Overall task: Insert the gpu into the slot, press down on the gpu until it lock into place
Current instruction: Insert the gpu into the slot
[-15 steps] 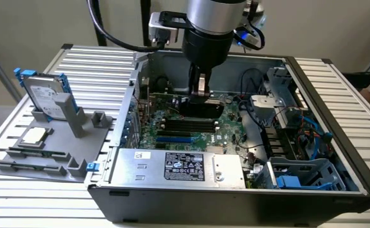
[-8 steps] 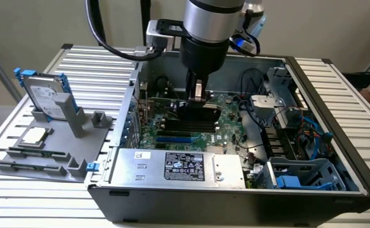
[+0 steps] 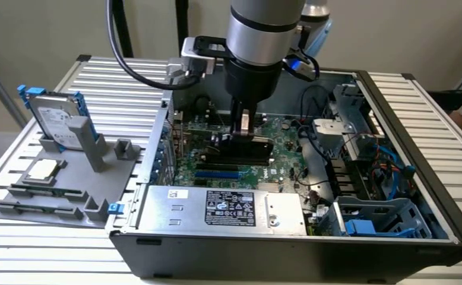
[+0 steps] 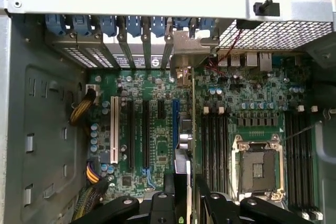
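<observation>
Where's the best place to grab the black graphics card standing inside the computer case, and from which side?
Pinch the flat black rectangular graphics card by its top long edge, coming straight down from above. It stands upright on edge, thin across, and the row of parallel black memory slots crowds one face, leaving the top freest.

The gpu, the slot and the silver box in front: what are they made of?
The gpu: black, slightly glossy face, likely a plastic cover. The slot: bright blue, evenly coloured, probably moulded plastic. The box: bare silvery sheet metal by its dull sheen, with a stuck-on printed label.
</observation>
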You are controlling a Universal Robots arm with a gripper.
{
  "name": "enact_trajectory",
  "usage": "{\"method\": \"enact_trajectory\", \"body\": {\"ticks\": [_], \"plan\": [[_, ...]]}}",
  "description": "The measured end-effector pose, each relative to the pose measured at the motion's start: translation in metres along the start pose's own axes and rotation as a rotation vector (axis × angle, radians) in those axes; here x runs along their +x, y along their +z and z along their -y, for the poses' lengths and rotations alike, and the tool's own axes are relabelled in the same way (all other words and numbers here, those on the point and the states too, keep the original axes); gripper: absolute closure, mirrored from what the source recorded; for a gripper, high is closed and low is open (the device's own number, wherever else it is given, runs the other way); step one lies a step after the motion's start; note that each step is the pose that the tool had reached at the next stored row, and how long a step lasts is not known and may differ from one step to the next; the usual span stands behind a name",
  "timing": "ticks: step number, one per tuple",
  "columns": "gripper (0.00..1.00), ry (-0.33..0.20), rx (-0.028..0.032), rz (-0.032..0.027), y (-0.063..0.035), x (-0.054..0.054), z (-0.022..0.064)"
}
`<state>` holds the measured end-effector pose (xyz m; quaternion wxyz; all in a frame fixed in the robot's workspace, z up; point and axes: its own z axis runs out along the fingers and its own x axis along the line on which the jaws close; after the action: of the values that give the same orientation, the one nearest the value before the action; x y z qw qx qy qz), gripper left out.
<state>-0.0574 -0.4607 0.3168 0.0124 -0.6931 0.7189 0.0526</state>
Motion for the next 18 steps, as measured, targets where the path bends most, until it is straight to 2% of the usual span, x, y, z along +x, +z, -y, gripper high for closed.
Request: {"method": "enact_trajectory", "body": {"ticks": [18], "plan": [[0.74,0.001,0.0005,-0.0117,0.0234,0.005,-0.0052]]}}
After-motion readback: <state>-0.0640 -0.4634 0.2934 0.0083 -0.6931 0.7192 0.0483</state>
